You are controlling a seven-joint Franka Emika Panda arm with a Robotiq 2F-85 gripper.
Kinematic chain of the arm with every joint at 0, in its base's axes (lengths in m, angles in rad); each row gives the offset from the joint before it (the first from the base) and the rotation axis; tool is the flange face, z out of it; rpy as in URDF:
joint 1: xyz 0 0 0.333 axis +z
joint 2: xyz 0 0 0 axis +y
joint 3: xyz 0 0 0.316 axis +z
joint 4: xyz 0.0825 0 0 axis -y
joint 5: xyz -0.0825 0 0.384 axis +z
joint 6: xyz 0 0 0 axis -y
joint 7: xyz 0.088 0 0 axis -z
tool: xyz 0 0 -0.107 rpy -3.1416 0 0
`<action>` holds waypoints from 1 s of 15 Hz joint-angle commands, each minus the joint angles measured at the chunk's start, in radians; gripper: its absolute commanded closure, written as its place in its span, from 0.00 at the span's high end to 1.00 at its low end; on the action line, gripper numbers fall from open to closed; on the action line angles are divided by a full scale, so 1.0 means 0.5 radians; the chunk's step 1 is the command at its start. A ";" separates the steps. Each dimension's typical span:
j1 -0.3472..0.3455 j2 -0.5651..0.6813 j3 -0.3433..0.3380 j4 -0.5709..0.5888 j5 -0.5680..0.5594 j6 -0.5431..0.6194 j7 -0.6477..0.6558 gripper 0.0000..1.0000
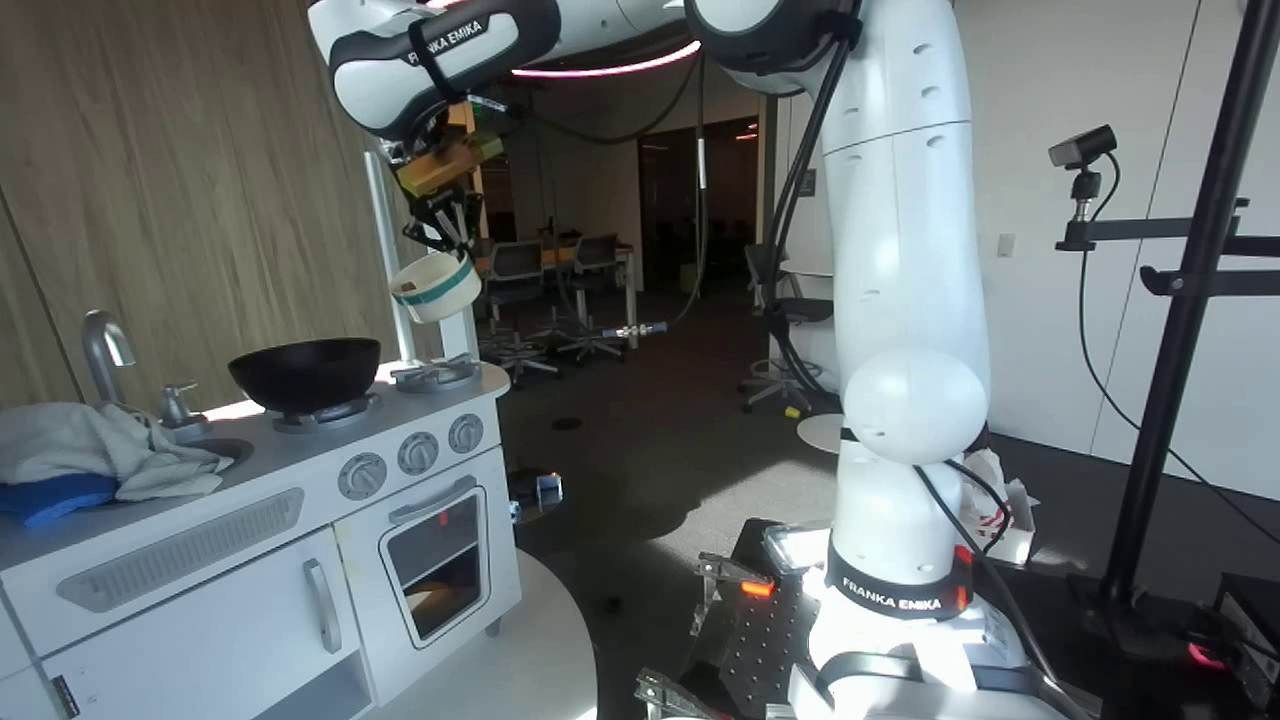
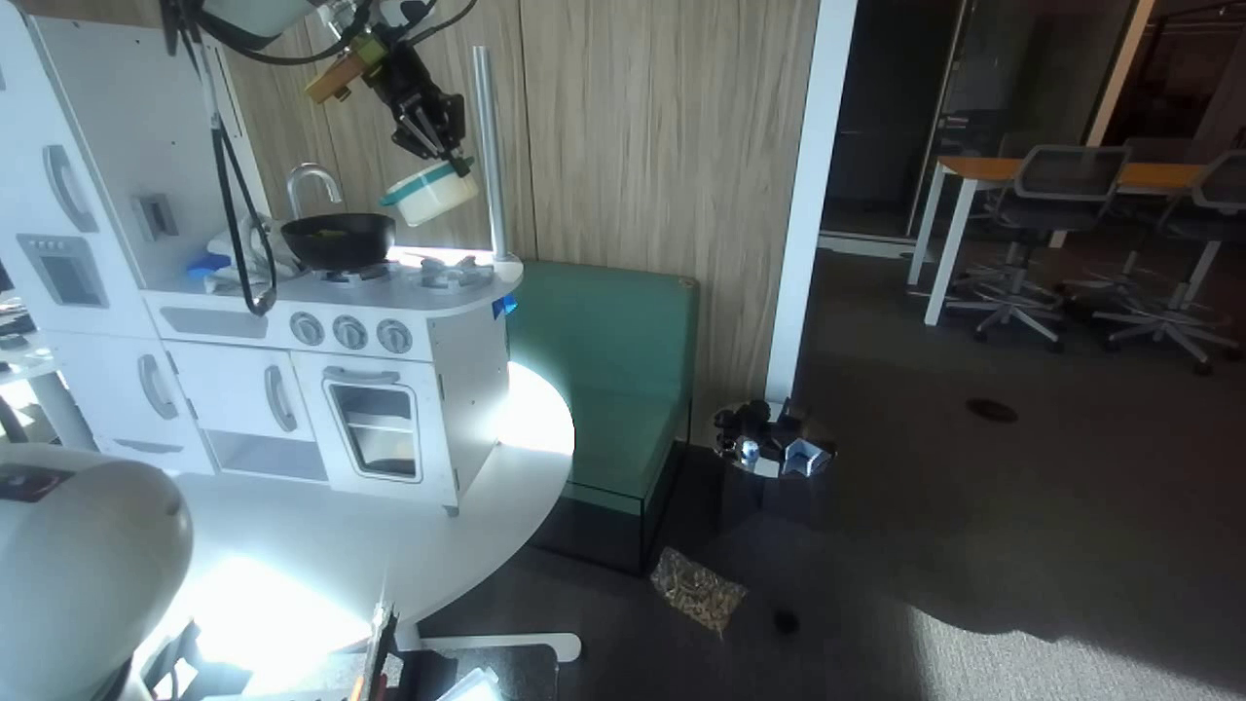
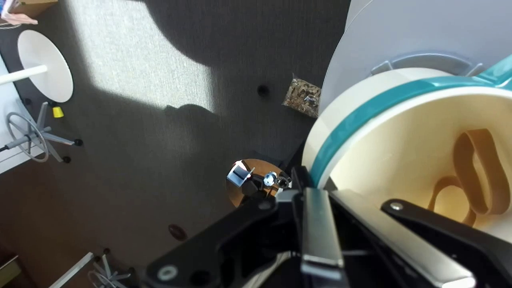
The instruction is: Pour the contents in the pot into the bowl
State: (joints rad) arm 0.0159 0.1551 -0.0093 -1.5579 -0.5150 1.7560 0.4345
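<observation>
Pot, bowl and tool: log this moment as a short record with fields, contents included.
held: pot, cream with a teal band
grip: tool shut on the rim
pose: raised above the counter, tilted toward the bowl
pot contents: brown looped pieces
bowl: black, on a burner
bowl contents: something greenish, too small to name
pour: apparently unfinished, pot not emptied
nearby: grey cloth on the counter

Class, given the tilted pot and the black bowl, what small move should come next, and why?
Probably lower the pot toward the free burner beside the bowl, to set it down and let go: though brown loops lie inside, both exterior views show the pot mostly to the bowl's side.
</observation>
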 commanded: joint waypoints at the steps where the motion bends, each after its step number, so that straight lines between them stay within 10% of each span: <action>1: -0.001 0.024 -0.025 0.004 0.069 0.077 -0.059 0.01; 15: -0.017 0.204 -0.081 0.059 0.230 0.170 -0.127 0.01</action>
State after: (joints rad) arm 0.0104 0.2359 -0.0380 -1.5584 -0.4341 1.8211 0.4014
